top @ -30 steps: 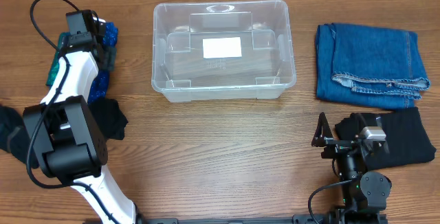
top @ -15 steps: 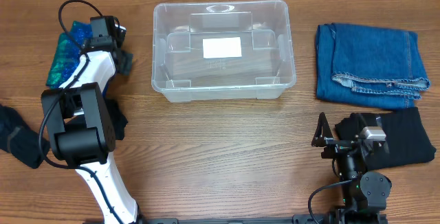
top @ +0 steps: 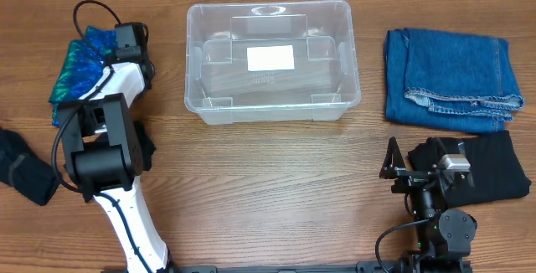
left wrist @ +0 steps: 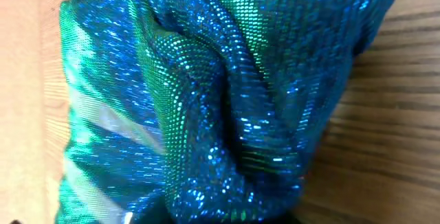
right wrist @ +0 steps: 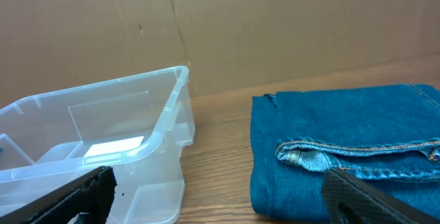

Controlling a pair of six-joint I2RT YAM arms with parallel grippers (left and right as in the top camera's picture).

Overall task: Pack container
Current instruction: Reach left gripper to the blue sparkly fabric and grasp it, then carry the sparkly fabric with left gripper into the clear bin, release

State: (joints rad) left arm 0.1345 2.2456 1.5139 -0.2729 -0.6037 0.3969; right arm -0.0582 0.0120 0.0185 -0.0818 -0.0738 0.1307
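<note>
The container (top: 268,115), a clear plastic bin with a white label on its base, stands empty at the back middle; its rim (right wrist: 117,157) shows in the right wrist view. A blue-green sequined cloth (top: 75,68) lies left of it. My left gripper (top: 130,40) is down on the cloth's right edge. The cloth (left wrist: 206,100) fills the left wrist view, bunched into a fold pinched at the bottom middle, and hides the fingers. My right gripper (top: 409,169) stands open near the front right, its fingers (right wrist: 75,196) wide apart and holding nothing.
Folded blue jeans (top: 452,79) lie at the back right, right of the bin. A black garment (top: 494,177) lies beside the right arm. One dark cloth (top: 21,168) sits at the left edge; another (top: 144,145) lies by the left arm.
The left arm swung right, then back a little, and lowered onto the sequined cloth, which is uncovered and bunched at the jaws. The right arm has not moved.
</note>
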